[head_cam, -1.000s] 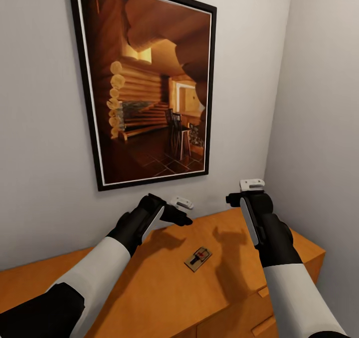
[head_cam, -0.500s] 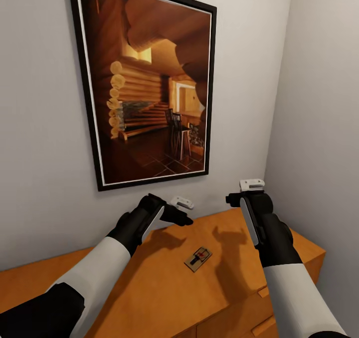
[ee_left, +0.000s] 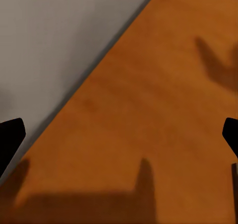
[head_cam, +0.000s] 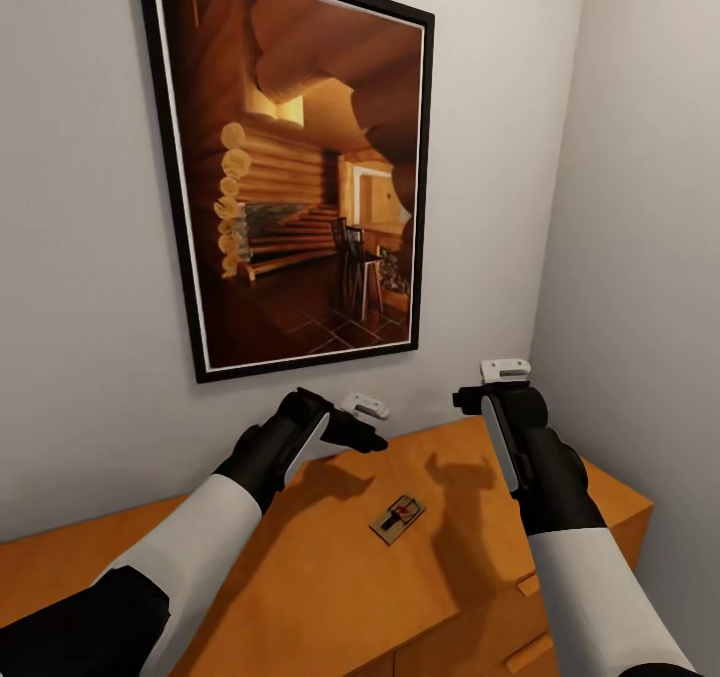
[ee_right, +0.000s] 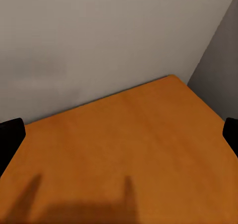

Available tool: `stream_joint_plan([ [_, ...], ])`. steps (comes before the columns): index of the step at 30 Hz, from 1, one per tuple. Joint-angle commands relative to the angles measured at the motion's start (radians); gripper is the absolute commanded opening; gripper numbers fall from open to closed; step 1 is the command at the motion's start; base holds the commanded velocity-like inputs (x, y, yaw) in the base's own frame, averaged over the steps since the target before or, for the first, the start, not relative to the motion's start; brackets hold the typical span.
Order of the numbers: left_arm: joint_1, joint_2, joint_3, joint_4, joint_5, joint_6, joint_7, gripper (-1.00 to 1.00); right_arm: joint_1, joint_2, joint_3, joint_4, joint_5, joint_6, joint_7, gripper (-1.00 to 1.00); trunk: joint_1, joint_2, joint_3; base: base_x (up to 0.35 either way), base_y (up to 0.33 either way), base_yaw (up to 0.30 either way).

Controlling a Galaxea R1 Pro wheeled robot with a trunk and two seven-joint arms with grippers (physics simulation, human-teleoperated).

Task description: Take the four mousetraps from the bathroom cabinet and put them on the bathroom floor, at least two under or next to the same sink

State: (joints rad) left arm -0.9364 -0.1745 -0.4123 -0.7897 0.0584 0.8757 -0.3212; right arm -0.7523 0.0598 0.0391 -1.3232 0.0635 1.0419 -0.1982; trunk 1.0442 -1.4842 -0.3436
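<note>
Readable text: none in any view.
Framed picture: log-cabin interior, no lettering.
Mousetrap: red mark, no legible writing.

Brightness: even, soft indoor light, walls a flat pale grey
Source: above and behind the arms, judging by shadows thrown forward
Shadows: soft arm and finger shadows on the cabinet top, both wrist views too; the right wall darker than the back wall
Glare: none, the framed picture shows no reflection
Sharpness: head view crisp; both wrist views soft, wood grain smeared
Distortion: straight lines lean toward the head view's edges
</note>
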Motion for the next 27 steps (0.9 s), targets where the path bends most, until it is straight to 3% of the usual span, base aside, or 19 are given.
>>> stream_joint_plan([
  [1,-0.001,0.000,0.000,-0.001,0.006,0.006,0.002,1.00,-0.001,0.000,0.001,-0.001,0.006,0.005,0.002,1.00,0.000,-0.001,-0.001,-0.005,-0.032,0.000],
  [13,-0.001,0.000,0.000,0.000,0.006,0.005,0.002,1.00,-0.001,0.000,0.001,-0.001,0.006,0.005,0.002,1.00,0.000,-0.001,-0.001,-0.038,-0.140,0.000],
  [27,-0.001,0.000,0.000,-0.001,0.005,0.005,0.002,1.00,-0.001,0.000,0.001,-0.001,0.006,0.005,0.002,1.00,0.000,-0.001,-0.001,-0.005,-0.025,0.000],
])
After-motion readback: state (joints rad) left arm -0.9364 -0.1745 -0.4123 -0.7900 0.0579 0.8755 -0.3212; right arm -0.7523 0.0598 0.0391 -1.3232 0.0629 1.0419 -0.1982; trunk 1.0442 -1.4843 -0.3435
